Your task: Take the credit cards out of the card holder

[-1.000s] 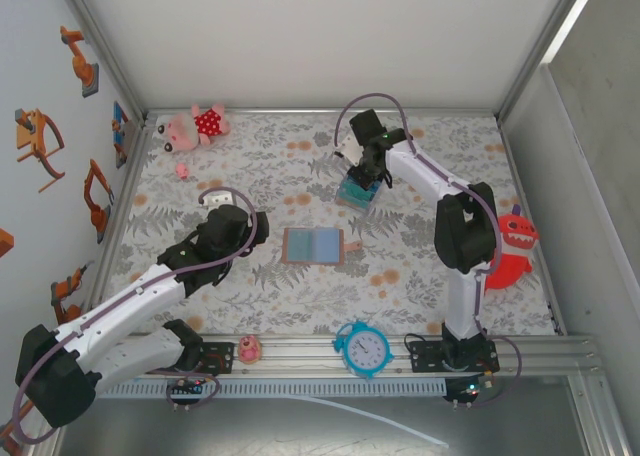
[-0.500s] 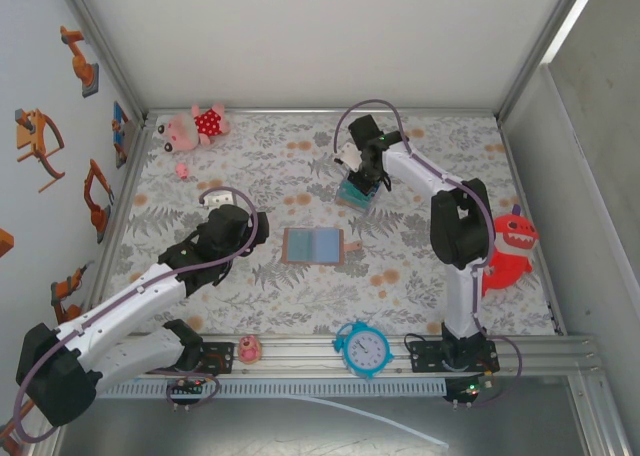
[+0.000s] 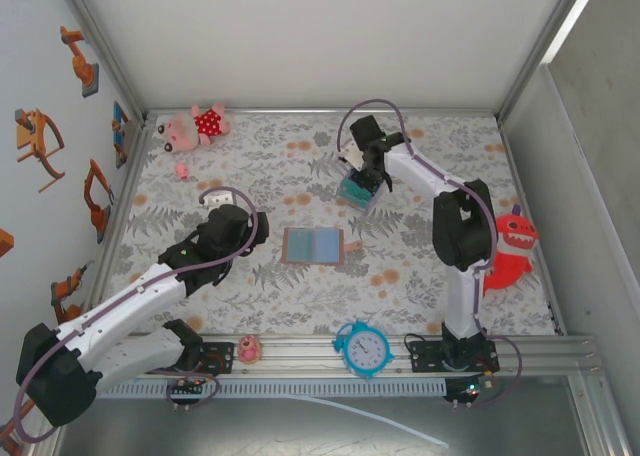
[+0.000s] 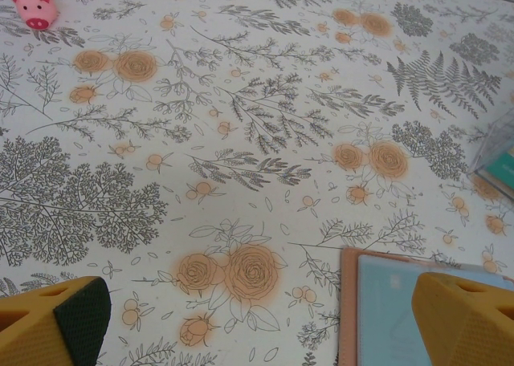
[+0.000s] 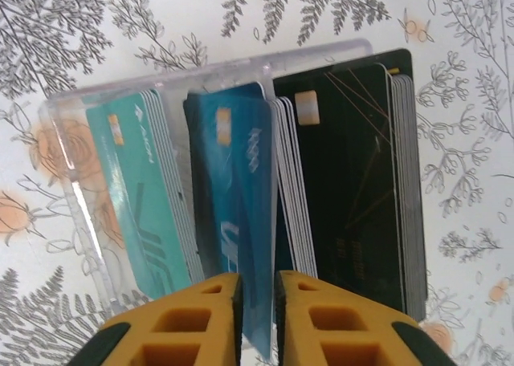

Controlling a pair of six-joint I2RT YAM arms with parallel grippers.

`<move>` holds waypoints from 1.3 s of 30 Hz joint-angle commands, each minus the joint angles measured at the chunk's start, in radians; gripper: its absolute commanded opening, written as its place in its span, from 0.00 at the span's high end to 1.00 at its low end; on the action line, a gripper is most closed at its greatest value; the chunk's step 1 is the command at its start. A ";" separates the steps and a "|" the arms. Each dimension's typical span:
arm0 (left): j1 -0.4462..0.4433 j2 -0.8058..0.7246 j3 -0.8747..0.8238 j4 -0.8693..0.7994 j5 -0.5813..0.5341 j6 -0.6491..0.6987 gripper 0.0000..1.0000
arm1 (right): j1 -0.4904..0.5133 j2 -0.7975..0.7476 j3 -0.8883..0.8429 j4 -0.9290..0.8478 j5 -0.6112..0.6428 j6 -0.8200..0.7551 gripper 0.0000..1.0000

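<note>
The card holder (image 3: 312, 245) lies open and flat at mid-table on a floral cloth (image 3: 420, 276), with white walls around. Just left of it, the left gripper (image 3: 252, 226) is spread wide and holds nothing. Farther right, the right gripper (image 5: 259, 287) meets one clear card box (image 3: 357, 189). Its fingers are nearly together around a blue card (image 5: 241, 189); I cannot tell whether they pinch it. Near edge: one alarm clock (image 3: 362, 348). Two plush toys: pink pig (image 3: 195, 126), red monster (image 3: 508, 248).

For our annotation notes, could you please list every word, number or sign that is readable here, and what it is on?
No text reads clearly.
Teal card: white logo, blurred.
Blue card: white mark, blurred.
Black card: faint print, illegible.
Clock: numerals too small.
</note>
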 commanded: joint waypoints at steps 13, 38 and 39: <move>0.013 -0.010 0.008 -0.027 -0.046 -0.044 0.03 | -0.008 -0.161 -0.029 0.000 0.073 0.289 0.72; 0.221 -0.123 -0.045 -0.224 -0.157 -0.224 0.03 | 0.414 -0.342 -0.405 0.144 0.028 1.013 0.57; 0.226 -0.133 -0.049 -0.229 -0.156 -0.224 0.03 | 0.431 -0.324 -0.394 0.140 0.029 1.021 0.55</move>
